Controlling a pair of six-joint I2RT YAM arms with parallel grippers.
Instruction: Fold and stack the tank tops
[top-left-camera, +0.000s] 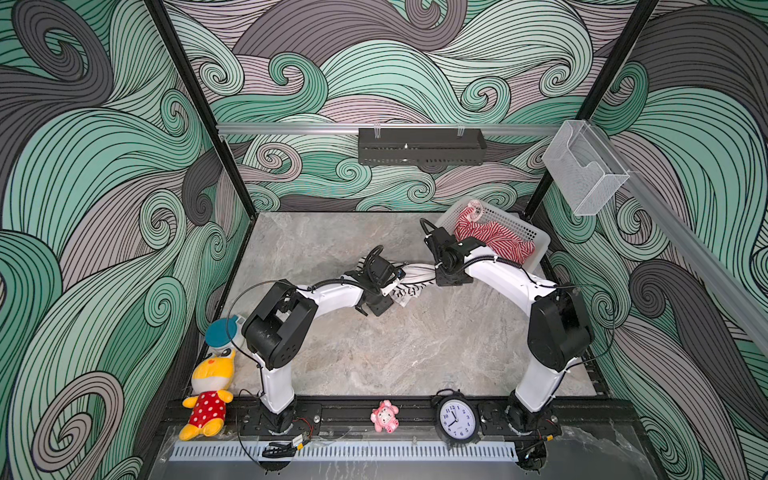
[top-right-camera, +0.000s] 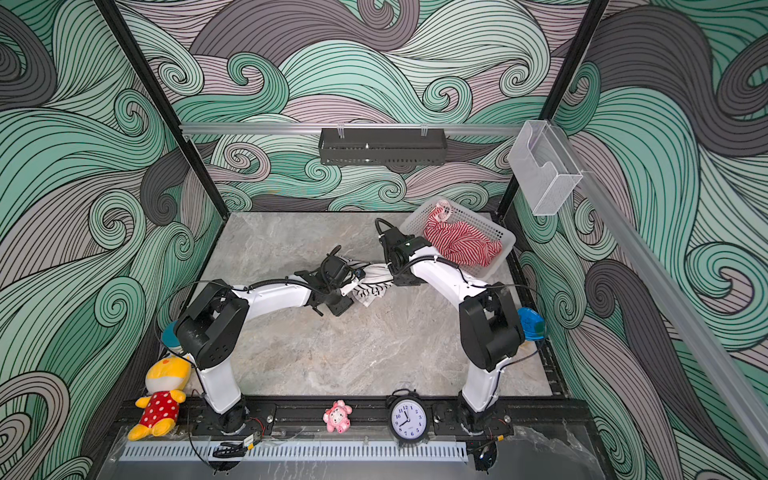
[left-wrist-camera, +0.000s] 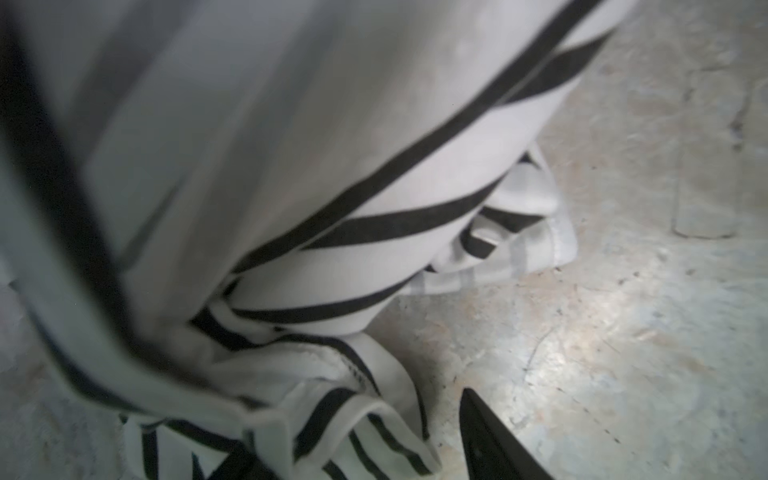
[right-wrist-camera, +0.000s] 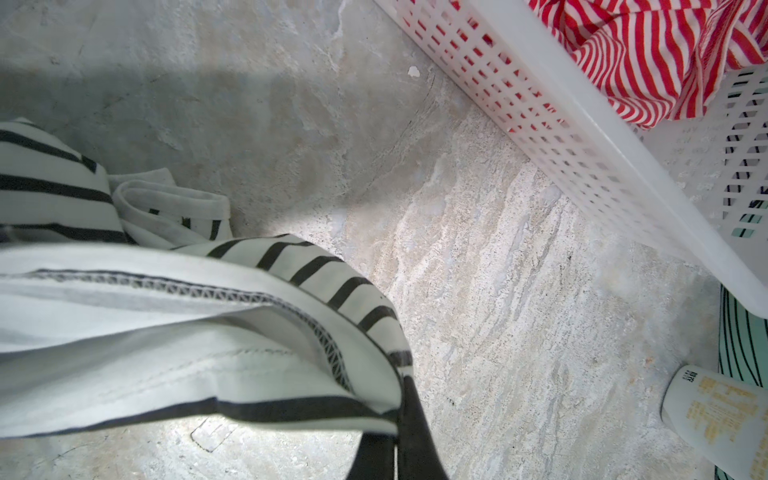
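Black-and-white top (top-left-camera: 409, 291) and red-and-white top (top-left-camera: 494, 242) are striped

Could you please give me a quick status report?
Right claw shut on black-and-white tank top. Left claw open at its bunched end. Red-and-white tank top crumpled in basket. Nothing blocking.

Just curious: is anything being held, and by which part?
The right gripper pinches the black-and-white tank top by its stitched edge; the left gripper: cannot tell.
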